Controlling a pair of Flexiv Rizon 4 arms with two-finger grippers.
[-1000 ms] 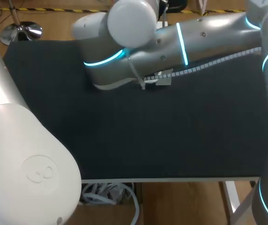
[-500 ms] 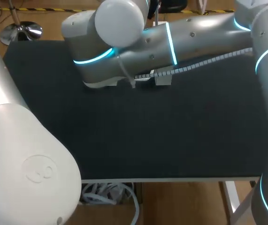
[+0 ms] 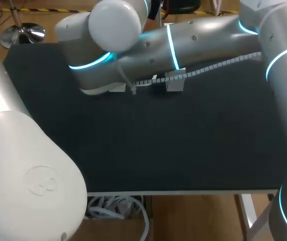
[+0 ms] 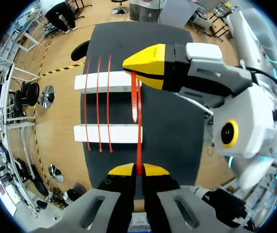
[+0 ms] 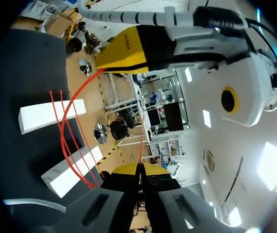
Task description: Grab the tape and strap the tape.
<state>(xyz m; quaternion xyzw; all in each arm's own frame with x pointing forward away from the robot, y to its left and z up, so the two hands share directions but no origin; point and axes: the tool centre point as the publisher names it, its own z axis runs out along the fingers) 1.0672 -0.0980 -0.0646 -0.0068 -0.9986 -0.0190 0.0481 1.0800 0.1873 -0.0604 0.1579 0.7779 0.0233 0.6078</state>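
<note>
Tape (image 4: 139,145), a thin red flexible strip, is held in the air between both grippers, over the black matte table (image 3: 183,145). In the left wrist view the left gripper (image 4: 138,170) has its yellow tips pressed together on one end. From there the strip runs straight ahead to the right gripper (image 4: 134,70), whose tips pinch it short of the other end, leaving a free tail. The right wrist view agrees. There the right gripper (image 5: 139,170) is nipped tight on a hair-thin red line, and the left gripper (image 5: 106,65) ahead of it holds a red length that bows down in a wide curve (so from this angle there is slack in it). Beyond the tape lie two long white rectangular bars (image 4: 106,82), parallel and apart, with three more red strips (image 4: 98,104) already laid across both. In the head view the right arm (image 3: 183,40) reaches across the table's far side and hides both grippers and most of the bars.

Judging by how it bends, the tape is very light and limp, with no stiffness to hold a shape. It is likely smooth enough to slide out of a loose pinch. The ends are the sensible places to hold it, flat faces against the pads. Gentle tension should stop it twisting or sagging when it is lowered across the bars beside the others.
</note>
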